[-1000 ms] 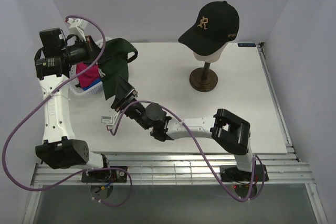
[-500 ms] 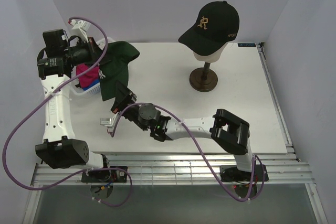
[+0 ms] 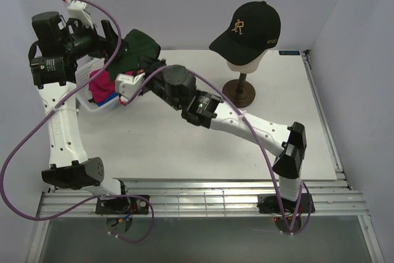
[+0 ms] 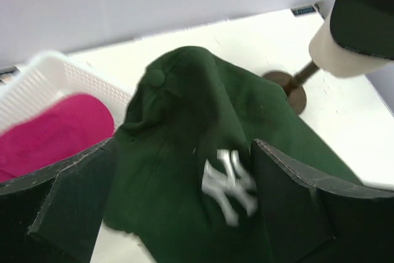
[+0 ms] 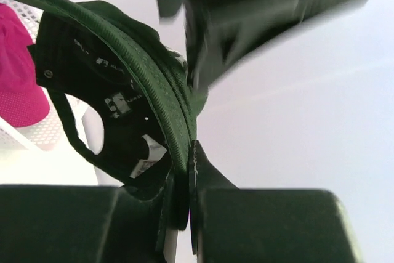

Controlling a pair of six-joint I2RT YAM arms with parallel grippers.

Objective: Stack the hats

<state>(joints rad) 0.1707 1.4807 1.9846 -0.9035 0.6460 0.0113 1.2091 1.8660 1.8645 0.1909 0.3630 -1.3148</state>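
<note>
The overhead view shows the dark green cap [image 3: 140, 42] lifted above the far-left corner of the worktop [image 3: 184, 143], just right of the white mesh basket [image 3: 91, 106], which holds the magenta cap [image 3: 101, 83] and blue cap [image 3: 111, 98]. The black cap [image 3: 249, 26] sits on the mannequin head [image 3: 245, 63], far right.

Only the right wrist view shows the right gripper [image 5: 187, 167] pinched together on the green cap's brim edge. In the left wrist view the left gripper [image 4: 184, 152] has its fingers spread, the NY-logo crown filling the gap; whether they press on it cannot be told.
</note>
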